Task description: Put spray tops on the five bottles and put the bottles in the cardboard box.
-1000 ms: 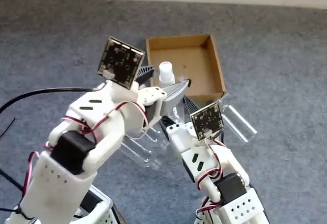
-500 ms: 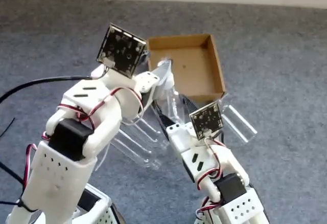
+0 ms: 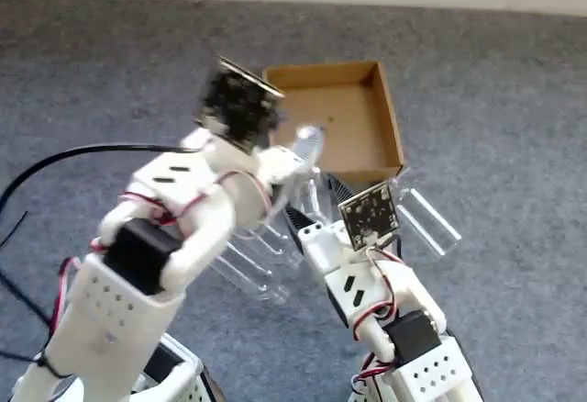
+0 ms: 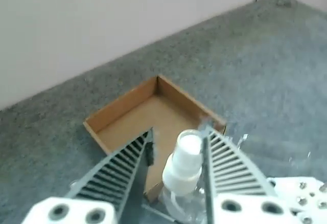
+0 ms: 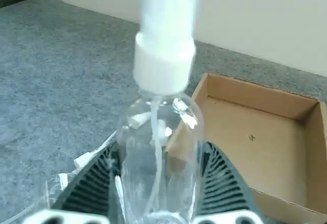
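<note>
2 arms work over grey carpet (image 3: pixel 514 99). Far left, a black cable (image 3: pixel 55 168) trails across it toward the left arm.

Loose clear bottles (image 3: pixel 248 269) lie flat on the carpet under the left arm's forearm. Count is unclear through the glare, probably 2 or 3.

Left gripper (image 4: pixel 179 137) is part shut, its ribbed fingers either side of the white spray top (image 4: pixel 182 165). 1 finger (image 4: pixel 227 168) sits just beside the top. The other has a clear gap to it. In the high view this gripper (image 3: pixel 303 150) is at the box's near-left corner, with the top (image 3: pixel 310 138) poking out between the fingers.

The spray top sits on the neck of a clear bottle (image 5: pixel 158 147). The bottle is upright in the right wrist view, dip tube visible inside.

Right gripper (image 5: pixel 159 150) is clenched on that bottle's body, 1 pad (image 5: pixel 97 183) on each side. In the high view it (image 3: pixel 315 198) is just in front of the box's near wall.

Cardboard box (image 3: pixel 367 72) is open-topped and sits directly behind the held bottle.

1 more clear bottle (image 3: pixel 429 217) lies flat near the box's near-right corner, right of the right arm.
</note>
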You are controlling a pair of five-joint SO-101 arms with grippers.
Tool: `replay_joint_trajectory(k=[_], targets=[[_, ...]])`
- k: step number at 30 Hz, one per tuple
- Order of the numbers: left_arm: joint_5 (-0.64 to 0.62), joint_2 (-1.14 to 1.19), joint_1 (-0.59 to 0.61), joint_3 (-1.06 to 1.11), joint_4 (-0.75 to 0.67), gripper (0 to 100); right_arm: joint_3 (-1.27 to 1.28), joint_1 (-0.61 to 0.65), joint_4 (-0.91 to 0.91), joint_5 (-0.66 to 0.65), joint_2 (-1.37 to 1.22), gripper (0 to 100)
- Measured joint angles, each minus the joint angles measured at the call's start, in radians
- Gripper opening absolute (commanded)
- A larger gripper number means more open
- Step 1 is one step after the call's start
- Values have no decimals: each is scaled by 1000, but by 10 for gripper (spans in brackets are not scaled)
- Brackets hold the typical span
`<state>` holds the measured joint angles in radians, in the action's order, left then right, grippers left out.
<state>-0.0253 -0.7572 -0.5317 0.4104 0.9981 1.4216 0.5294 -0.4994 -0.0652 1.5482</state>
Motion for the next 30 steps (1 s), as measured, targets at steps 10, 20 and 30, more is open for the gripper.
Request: replay_joint_trajectory(k=[10, 20, 30], targets=[[0, 6, 55, -75, 52, 151, -2, 0, 0, 0, 2, 5], [0, 8, 97, -89, 54, 151, -2, 0, 0, 0, 2, 5], [2, -5, 97, -91, 54, 152, -31, 0, 0, 0, 0, 5]])
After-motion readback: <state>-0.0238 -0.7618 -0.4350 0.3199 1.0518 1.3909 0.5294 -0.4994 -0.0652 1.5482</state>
